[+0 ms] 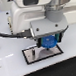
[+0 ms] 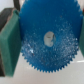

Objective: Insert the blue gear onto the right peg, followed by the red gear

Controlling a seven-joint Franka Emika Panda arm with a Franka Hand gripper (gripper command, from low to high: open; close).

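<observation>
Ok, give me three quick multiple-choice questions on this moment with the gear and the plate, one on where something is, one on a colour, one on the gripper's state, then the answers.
1. Where is the blue gear?
A. Flat on the white table
B. Between the gripper's fingers, above the plate
C. Under the plate

2. What colour are the finger pads?
A. Green
B. Yellow
C. Red

3. What is the gripper's state?
A. Wide open and empty
B. Out of sight
C. Shut on the blue gear

Answers:
1 B: in the exterior view the blue gear hangs in the gripper over the grey, black-bordered plate.
2 A: the wrist view shows a green pad beside the gear.
3 C: the pads flank the toothed disc on both sides.
</observation>
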